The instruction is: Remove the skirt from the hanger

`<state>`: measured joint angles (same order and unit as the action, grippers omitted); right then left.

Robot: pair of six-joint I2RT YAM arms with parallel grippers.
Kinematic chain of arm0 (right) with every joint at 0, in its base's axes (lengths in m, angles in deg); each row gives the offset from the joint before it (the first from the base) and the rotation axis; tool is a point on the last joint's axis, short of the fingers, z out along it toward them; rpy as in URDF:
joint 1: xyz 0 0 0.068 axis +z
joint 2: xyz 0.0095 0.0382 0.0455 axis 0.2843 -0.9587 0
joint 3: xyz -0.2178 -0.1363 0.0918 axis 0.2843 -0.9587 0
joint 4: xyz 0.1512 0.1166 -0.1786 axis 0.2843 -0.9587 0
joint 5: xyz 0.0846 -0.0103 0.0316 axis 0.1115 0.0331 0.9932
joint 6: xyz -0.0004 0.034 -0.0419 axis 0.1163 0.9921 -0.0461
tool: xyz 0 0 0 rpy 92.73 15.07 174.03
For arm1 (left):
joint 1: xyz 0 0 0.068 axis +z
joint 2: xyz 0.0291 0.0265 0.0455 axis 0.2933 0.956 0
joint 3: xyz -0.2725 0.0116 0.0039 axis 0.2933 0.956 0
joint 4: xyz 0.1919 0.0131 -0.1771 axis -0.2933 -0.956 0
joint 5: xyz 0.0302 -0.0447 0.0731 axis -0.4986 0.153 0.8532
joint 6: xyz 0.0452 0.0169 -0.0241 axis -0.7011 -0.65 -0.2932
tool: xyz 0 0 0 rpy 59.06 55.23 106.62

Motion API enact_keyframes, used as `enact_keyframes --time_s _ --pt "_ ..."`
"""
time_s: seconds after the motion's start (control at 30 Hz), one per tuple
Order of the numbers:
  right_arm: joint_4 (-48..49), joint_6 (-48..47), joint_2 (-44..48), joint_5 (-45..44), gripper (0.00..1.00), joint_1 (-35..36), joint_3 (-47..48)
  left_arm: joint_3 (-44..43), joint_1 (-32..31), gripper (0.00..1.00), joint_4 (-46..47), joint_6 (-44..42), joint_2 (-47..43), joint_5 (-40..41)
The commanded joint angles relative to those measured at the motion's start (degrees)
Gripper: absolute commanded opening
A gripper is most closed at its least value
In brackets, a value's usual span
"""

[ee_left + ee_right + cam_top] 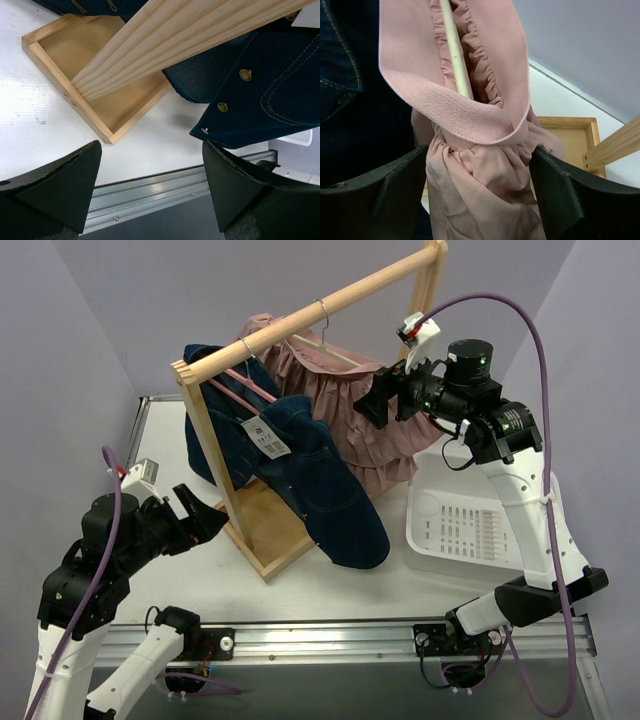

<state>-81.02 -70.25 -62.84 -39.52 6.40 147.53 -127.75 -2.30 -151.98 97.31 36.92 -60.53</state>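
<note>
**Skirt on hanger, R jaws straddling it**

L gripper (206,518) sits well above the table (165,445), at abt 8 o'clock of the wooden rack (300,312). Its jaws are spread wide w/ nothing between them. The L wrist view shows only bare table and the metal edge rail (150,187) in the gap. The rack's tray base (268,530) lies below and ahead of the fingertips, toward 2 o'clock.

A dark blue denim garment (335,495) w/ a white tag (266,437) hangs from a pink hanger (246,386) on the rail's near end, and its hem droops past the base.

Next along the rail, at abt 1 o'clock of the denim, is the skirt (335,390). It's on the hanger (455,52), whose hook is over the rail. In the R wrist view the waistband loops round the cream bar, and the ruffles bunch below it.

R gripper (374,406) is up at skirt height, at the skirt's 3 o'clock side. Its jaws are spread, one each side of the gathered pink fabric (cloth reaches both inner faces, no clear pinch seen).

A white basket (452,552) sits on the table at abt 5 o'clock of the skirt, beside the R arm.
</note>
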Motion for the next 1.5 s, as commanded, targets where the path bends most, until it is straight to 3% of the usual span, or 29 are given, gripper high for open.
enact_keyframes --time_s 0.0,0.2,0.27,0.3,0.37,0.4,0.53,0.97,1.47 --pt "1.2 -4.1 -0.4 5.1 0.73 0.1 2.2 -5.4 -1.2 0.91 4.0 -4.0 3.1 -0.5" --pt "3.0 -7.2 -2.4 8.6 0.68 -0.1 1.8 -6.4 -2.2 0.91 4.9 -6.1 4.5 -1.8" --pt "4.5 -7.1 -3.1 9.2 0.56 -0.1 1.9 -5.2 -2.4 0.91 4.7 -6.7 4.8 -2.2" --pt "5.0 -7.0 -3.6 10.0 0.44 -0.2 1.9 -4.9 -2.6 0.91 4.9 -6.9 4.8 -2.3" --pt "6.6 -6.5 -3.8 10.2 0.33 -0.2 1.4 -4.4 -3.3 0.91 5.0 -7.3 4.8 -2.1" --pt "7.1 -6.3 -3.9 10.1 0.19 -0.2 1.4 -4.3 -3.5 0.91 5.3 -7.4 4.8 -1.9" --pt "8.9 -5.5 -3.9 7.8 0.0 -0.5 0.6 -4.0 -4.2 0.91 6.2 -7.7 5.1 -2.3" --pt "18.0 -0.9 1.3 2.9 0.0 -0.9 -4.4 -4.1 -4.6 0.82 7.9 -7.8 6.9 -4.0" --pt "23.9 4.1 4.2 3.3 0.0 -0.7 -7.5 -4.1 -4.6 0.81 11.7 -6.2 7.7 -5.2"
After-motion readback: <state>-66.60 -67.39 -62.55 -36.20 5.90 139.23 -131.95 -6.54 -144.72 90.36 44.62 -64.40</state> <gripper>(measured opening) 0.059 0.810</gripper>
